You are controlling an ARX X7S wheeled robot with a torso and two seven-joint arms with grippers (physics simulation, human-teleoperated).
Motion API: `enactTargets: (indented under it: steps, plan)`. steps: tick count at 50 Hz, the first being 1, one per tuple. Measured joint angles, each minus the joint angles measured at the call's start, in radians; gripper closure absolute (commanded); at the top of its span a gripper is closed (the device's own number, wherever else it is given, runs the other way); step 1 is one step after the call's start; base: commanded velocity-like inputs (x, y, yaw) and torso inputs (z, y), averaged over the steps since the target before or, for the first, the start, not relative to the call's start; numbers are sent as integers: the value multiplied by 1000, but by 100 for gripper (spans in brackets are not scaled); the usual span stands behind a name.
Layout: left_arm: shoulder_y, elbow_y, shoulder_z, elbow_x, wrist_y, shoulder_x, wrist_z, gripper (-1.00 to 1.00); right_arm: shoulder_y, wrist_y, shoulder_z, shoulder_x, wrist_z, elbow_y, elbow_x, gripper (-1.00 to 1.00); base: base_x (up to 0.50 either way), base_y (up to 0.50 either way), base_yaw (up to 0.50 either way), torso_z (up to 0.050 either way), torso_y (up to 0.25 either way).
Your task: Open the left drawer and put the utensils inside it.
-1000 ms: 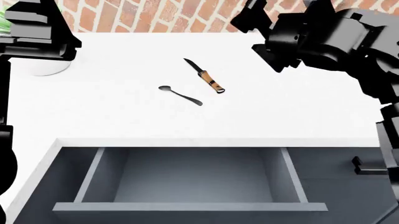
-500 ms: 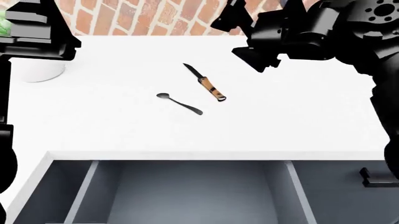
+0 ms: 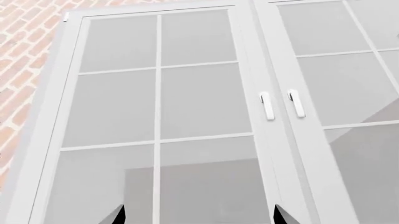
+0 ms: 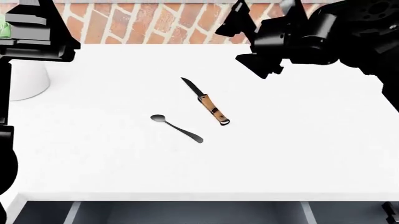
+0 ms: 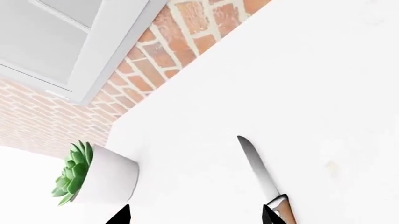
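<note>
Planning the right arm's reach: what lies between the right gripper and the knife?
Nothing: in the head view only bare white counter separates the right gripper from the knife; the spoon lies beyond the knife.

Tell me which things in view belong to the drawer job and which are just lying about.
For the job:
- spoon
- knife, blade also in the right wrist view
- left drawer, open at the counter's front edge

Just lying about:
- potted succulent in its white pot
- glazed window with two white handles
- brick wall
</note>
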Motion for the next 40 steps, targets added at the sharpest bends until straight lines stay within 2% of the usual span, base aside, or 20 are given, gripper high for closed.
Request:
enactTargets:
  steps: [22,40]
  plan:
    - [0,-2,2,-5,-1,-6,-6,-100,-10,102,-187,-25,23,3,124,-100,0,0,0,0,0]
    - [9,-5,-1,-6,8,-11,-9,-100,4,45,-554,-92,-57,3,116,-100,0,0,0,0,0]
